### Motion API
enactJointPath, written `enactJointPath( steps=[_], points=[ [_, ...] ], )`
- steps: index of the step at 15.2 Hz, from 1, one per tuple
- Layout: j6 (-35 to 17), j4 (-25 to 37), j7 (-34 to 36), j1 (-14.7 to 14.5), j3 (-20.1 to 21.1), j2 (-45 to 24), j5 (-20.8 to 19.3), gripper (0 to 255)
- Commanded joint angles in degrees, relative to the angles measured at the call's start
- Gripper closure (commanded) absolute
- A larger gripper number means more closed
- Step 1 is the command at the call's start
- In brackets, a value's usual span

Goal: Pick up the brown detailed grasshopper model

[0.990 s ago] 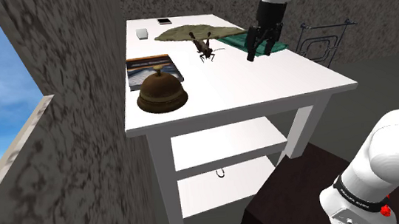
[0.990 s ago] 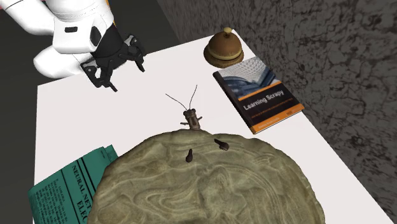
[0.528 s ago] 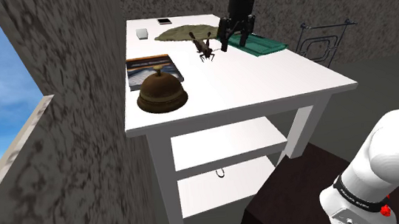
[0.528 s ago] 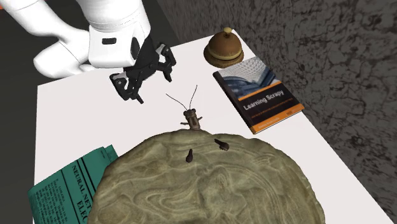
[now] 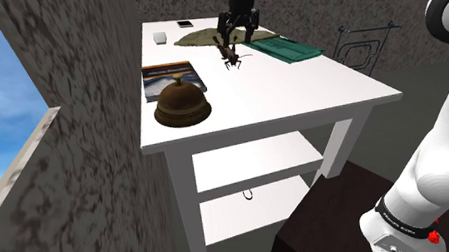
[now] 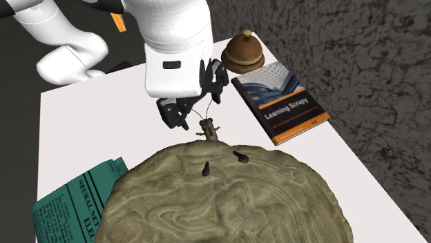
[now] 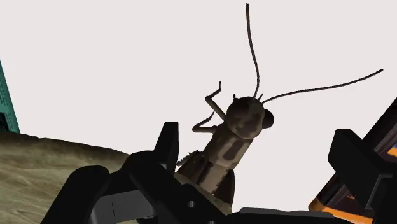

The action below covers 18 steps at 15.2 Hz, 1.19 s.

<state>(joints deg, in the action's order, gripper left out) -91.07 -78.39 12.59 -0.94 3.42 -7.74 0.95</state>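
Observation:
The brown grasshopper model (image 5: 231, 56) stands on the white table (image 5: 295, 90), its rear legs on the edge of a mottled olive mat (image 5: 207, 36). My black gripper (image 5: 238, 34) hangs open just above and behind it. In the second exterior view the gripper (image 6: 195, 105) hovers over the grasshopper (image 6: 208, 128) and its long antennae. In the wrist view the grasshopper (image 7: 232, 143) lies between the two spread fingers of the gripper (image 7: 261, 153), nearer one finger (image 7: 167, 143), and neither finger touches it.
A brass desk bell (image 5: 182, 101) and a book (image 5: 169, 78) lie toward the shoulder view's left. A green folded newspaper (image 5: 289, 48) lies on the other side of the mat. Two small items (image 5: 159, 37) sit at the table's far edge. A rough wall borders the table.
The gripper has travelled from beside the green newspaper across the table to just over the grasshopper. It stays open. The grasshopper has not moved.

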Motion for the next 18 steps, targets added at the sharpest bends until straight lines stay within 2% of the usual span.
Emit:
enactJointPath(
  steps=[1, 7, 9, 10, 18],
  points=[
    [-0.2, 1.7, 0.3, -0.1, 0.1, -1.8, -0.1, 0],
    [-5.9, -5.7, 0.1, -0.1, 0.0, -0.1, 0.0, 0],
    [-5.9, -5.8, 0.1, -0.1, 0.0, -0.1, 0.0, 0],
    [-5.9, -5.5, 0.1, -0.1, 0.0, -0.2, 0.0, 255],
    [-5.8, -5.5, 0.1, -0.1, 0.0, -0.2, 0.0, 255]
  ],
)
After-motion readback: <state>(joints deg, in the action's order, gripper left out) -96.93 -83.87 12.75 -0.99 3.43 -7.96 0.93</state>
